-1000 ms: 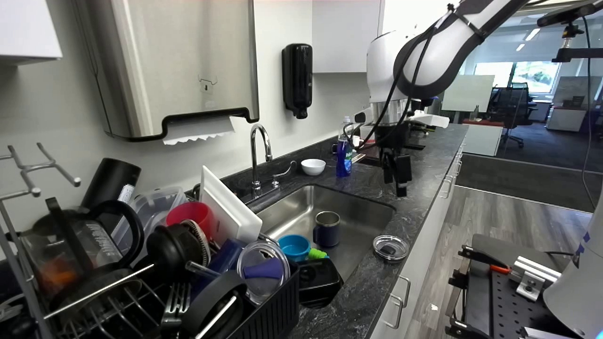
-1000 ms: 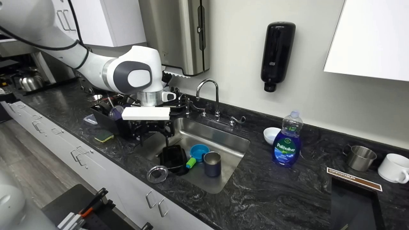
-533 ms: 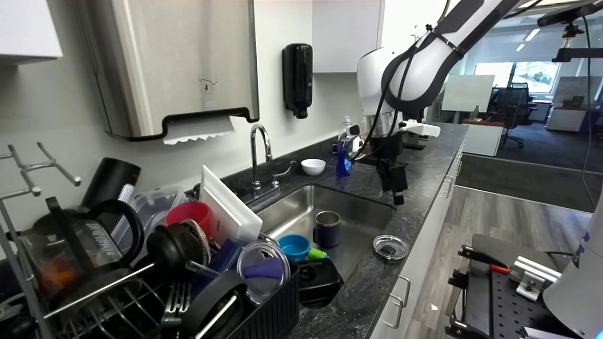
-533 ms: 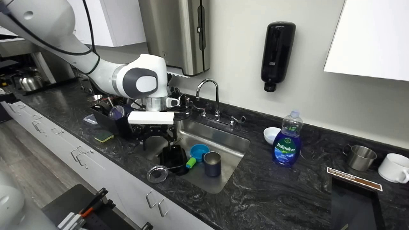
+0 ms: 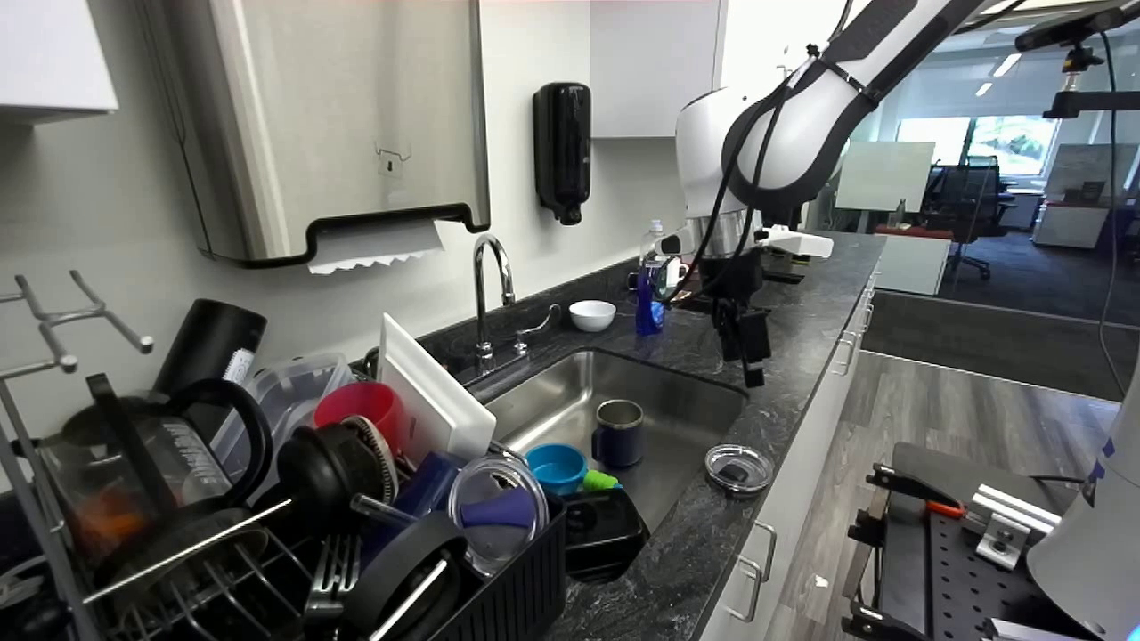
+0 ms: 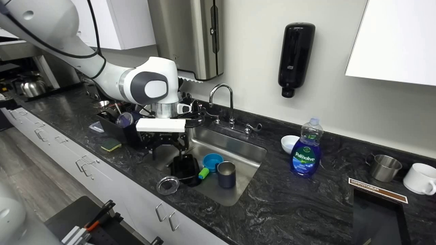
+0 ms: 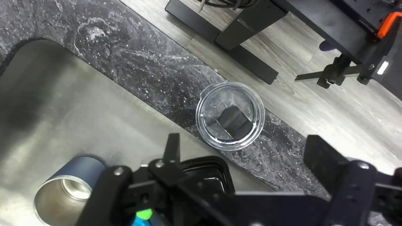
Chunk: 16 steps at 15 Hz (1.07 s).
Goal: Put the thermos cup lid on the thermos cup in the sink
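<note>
Hovering above the countertop point(image 7: 135, 53), the gripper point(image 7: 242, 146) has its fingers point(image 7: 172, 150) spread wide, clear of the thermos cup lid point(image 7: 230, 116). Transparent and round with a dark centre, the lid lies between the front edges of sink point(image 7: 94, 106) and countertop; the navy thermos cup point(image 6: 226, 177) stands upright in the sink.

Below the gripper point(image 7: 243, 139) and apart from it, the thermos cup lid point(image 7: 230, 116) lies flat just outside the sink point(image 7: 103, 119): a clear round disc with a dark tab at its middle, seen between the jaws in the wrist view. The sink, a rectangular stainless-steel basin, spreads lower down, to one side of the gripper. In it, farther from the gripper than the lid, the dark blue thermos cup point(image 5: 621, 436) stands upright, its steel-rimmed mouth uncovered.
</note>
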Tool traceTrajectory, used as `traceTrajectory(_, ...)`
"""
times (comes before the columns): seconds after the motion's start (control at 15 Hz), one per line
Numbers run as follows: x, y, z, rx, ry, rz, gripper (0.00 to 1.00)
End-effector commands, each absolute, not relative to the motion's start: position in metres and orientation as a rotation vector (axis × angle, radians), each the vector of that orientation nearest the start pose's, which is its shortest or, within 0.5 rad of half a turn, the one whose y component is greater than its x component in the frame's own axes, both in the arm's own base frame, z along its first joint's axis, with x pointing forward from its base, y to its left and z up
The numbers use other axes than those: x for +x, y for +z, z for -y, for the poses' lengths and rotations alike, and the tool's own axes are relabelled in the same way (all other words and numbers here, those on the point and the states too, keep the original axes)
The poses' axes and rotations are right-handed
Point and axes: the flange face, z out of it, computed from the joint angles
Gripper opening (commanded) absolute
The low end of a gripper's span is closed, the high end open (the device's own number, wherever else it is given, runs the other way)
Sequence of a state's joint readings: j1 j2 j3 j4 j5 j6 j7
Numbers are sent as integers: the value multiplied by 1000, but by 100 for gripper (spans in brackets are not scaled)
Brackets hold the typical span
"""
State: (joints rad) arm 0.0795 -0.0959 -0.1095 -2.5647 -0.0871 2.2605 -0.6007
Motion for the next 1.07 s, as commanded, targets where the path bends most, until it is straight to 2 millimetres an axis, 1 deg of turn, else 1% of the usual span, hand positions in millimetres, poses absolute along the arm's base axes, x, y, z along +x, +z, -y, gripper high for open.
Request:
traceTrajectory(0.0,420,284,14,-2952,334,970,100)
traceTrajectory(0.6,419,281,16,-2955,333,977,100)
traceTrajectory(1.0,413,277,21,-2993,322,818,100)
